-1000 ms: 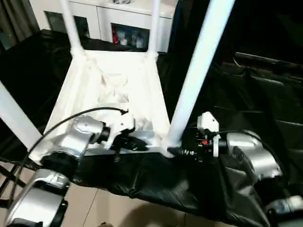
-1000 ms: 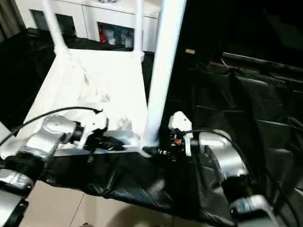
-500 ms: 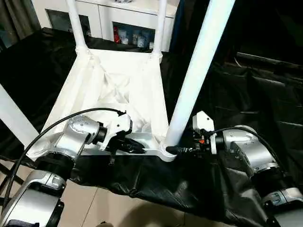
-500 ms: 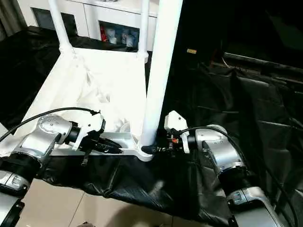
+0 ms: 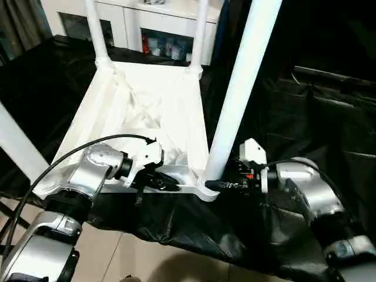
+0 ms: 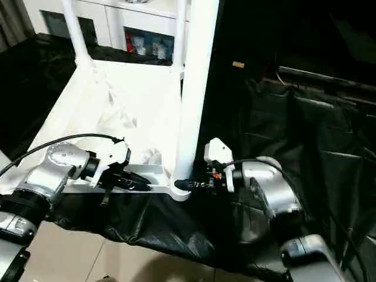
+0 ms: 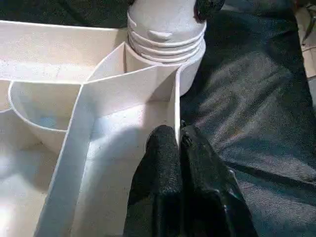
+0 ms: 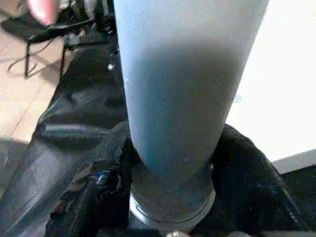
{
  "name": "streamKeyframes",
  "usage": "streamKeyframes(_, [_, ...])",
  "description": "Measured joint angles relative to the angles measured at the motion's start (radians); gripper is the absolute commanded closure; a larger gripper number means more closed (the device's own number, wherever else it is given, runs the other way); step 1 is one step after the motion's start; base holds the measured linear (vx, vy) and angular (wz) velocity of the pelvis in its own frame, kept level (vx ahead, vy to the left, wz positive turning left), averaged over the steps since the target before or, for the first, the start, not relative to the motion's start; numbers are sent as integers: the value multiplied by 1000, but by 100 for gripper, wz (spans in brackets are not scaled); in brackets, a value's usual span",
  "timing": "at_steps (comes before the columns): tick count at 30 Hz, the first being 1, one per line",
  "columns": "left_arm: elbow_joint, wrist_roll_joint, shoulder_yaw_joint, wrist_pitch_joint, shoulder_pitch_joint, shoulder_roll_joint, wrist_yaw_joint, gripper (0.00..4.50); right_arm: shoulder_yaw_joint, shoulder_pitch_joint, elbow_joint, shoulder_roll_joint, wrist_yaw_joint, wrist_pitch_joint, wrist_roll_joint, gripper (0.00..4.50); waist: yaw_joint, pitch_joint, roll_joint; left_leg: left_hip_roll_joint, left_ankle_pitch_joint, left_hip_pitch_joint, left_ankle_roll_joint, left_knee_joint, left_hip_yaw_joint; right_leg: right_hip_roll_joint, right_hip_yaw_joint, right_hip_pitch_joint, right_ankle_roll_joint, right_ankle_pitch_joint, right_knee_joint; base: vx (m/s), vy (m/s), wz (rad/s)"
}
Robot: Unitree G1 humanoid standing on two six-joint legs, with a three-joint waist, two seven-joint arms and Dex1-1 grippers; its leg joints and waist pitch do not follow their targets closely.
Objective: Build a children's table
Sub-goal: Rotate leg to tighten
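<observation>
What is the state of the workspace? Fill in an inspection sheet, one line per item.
Surface: black sheeting covers the work area.
Job's things: tabletop lies underside up; the near right leg stands in its corner socket, two far legs also upright.
Clutter: nothing seen.
Grippers: left gripper shut on a tabletop rib; right gripper shut around the near right leg's base.
Cables: black cable loops over the left forearm.
Surroundings: white cabinet behind; tiled floor in front.
</observation>
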Motion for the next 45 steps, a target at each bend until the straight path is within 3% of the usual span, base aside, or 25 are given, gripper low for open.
streamKeyframes(6, [27,65,4,64,-19,-95,210,450,-100,70,18,105,-300,-20,-8,249,-3,-1,-3,-1,0,15,0,-1,-2,-1,0,11,7,-4,-4,0,0,0])
streamKeyframes(14, [81,120,11,161,-60,-237,477,450,-189,43,90,297,-801,-39,-92,250,-52,-3,-2,-5,0,15,0,-2,-14,-2,-10,17,7,-4,-39,-20,7,-3])
streamKeyframes(17, [104,135,11,166,-78,-251,509,450,-191,16,119,325,-878,-39,-111,250,-62,2,7,-7,-1,15,1,-4,-31,-4,-31,29,7,-5,-69,-10,19,-4])
streamKeyframes(18, [104,137,11,166,-79,-251,509,450,-192,15,121,325,-878,-44,-112,194,-63,4,10,-6,-1,14,1,-5,-35,-5,-39,34,7,-5,-80,-31,57,-13])
streamKeyframes(21, [104,142,11,163,-80,-251,508,450,-192,15,125,331,-878,-60,-112,174,-70,7,15,-5,-1,16,2,-10,-36,-6,-47,42,7,-5,-97,-5,17,-3])
streamKeyframes(26, [88,135,9,141,-74,-223,459,450,-178,15,120,278,-746,-74,-107,117,-80,10,13,-14,-2,14,3,-12,-33,-20,-51,38,7,-4,-94,0,0,0])
streamKeyframes(30, [58,109,4,99,-57,-187,390,450,-155,15,112,212,-625,-86,-97,117,-72,9,6,-18,-1,3,4,-9,-24,-21,-32,22,-5,4,-66,0,0,0])
streamKeyframes(34, [13,79,3,62,-35,-124,269,450,-129,15,88,139,-438,-74,-63,117,-43,8,1,-16,-1,5,3,-8,-2,-19,-7,2,-7,27,-29,68,-49,11])
streamKeyframes(36, [6,64,3,41,-31,-106,221,450,-112,14,72,110,-355,-68,-46,117,-31,8,1,-11,-1,4,3,-10,0,-17,-6,-2,4,19,-19,77,-72,14])
streamKeyframes(37, [-2,56,3,28,-27,-91,191,450,-102,13,58,91,-301,-61,-39,117,-23,8,2,-9,-1,-2,4,-9,0,-13,-6,-7,2,14,-13,58,-54,4])
streamKeyframes(40, [-10,41,3,11,-23,-59,133,450,-86,7,45,58,-188,-37,-18,117,-17,7,2,3,2,-5,8,-3,0,-1,-6,-9,-7,5,-5,35,-26,-2])
streamKeyframes(45, [-10,18,3,5,-21,-24,62,450,-54,-14,42,16,-59,-8,-3,143,-11,8,2,3,1,-3,6,-2,1,-1,-6,-10,-8,3,-3,0,0,0])
